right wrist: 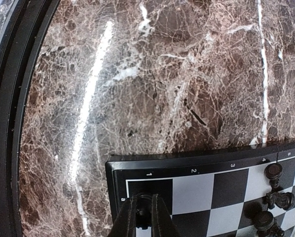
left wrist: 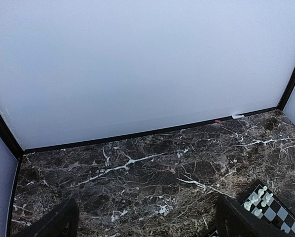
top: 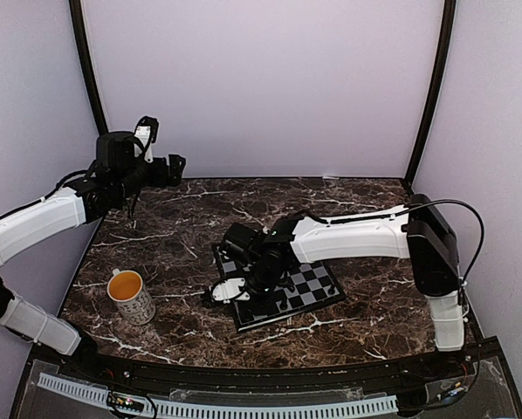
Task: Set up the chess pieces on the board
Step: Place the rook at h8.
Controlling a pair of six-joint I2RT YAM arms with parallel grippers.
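Right gripper (right wrist: 143, 205), a black two-finger tool, stands low over the small flat chessboard (right wrist: 206, 190) of black and pale grey checks. Its fingers are nearly closed above the dark corner square. Something dark sits between the tips, but I cannot tell whether it is a piece or only the square below.

White numerals are printed along the board's dark rim: 1, 2, 3 and 4 can be read, running away from that corner. The white ceramic mug (top: 132, 297), orange inside, carries dark printing that is too small to read.

Underneath lies a tabletop of dark brown marble with white veins (top: 182, 227), glossy enough to throw back a long streak of light. Pale lilac-white panels wall it in at the back and sides, joined by black corner posts. A black strip runs along the foot of the back wall, with a small white tab (left wrist: 238, 117) and a pink speck beside it.

The board lies at an angle near the middle of the table, right of the mug and well apart from it. Tiny black chess pieces (right wrist: 275, 174) stand on squares near the numeral 4, and tiny white chess pieces (left wrist: 258, 199) cluster on the board's other side.

Left gripper (top: 161, 148) hangs high above the table's far left corner. Its fingers are spread as wide as they go and hold nothing.
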